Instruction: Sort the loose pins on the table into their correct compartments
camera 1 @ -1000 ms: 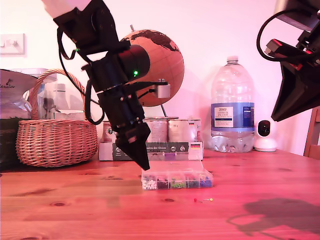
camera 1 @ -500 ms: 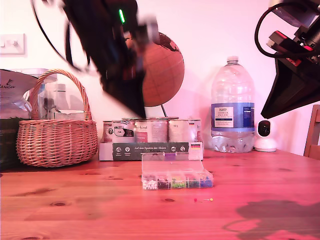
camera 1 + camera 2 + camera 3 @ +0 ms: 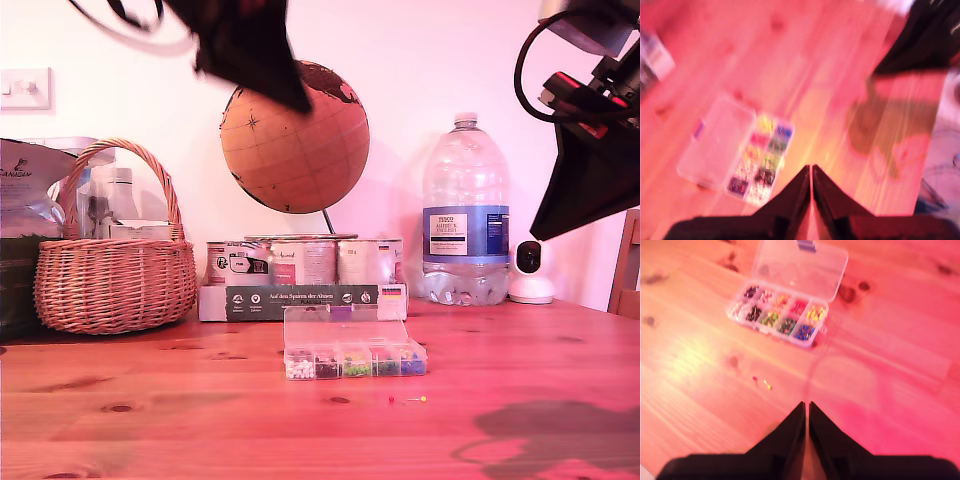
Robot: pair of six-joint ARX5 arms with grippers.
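The loose pins (image 3: 407, 399) lie on the bare wooden surface (image 3: 150, 420) just in front of the clear box of compartments (image 3: 354, 361), low and a little right of centre in the exterior view; the second wrist view shows two heads close together, one reddish and one yellow (image 3: 761, 383), well apart from the box (image 3: 782, 315), whose lid lies folded back open. As a judgement, these pins are nearly weightless, stiff and slick: a thin metal shaft ending in a small round head, lying flat so there is almost nothing standing above the wood to catch. The ball head looks the best place to take hold, since the shaft would likely slip or roll between flat tips. In the exterior view they seem to lie end to end, their long axis running roughly across the frame, but the shafts are too fine for me to tell which way the points face. My first pincer (image 3: 811, 172) hangs high above the box with its tips together and nothing between them; it is the dark, blurred wedge at the upper left of the exterior view (image 3: 296, 98). My second pincer (image 3: 806, 410) is also closed and empty, high at the upper right of that view (image 3: 545, 227), looking down toward the pins.
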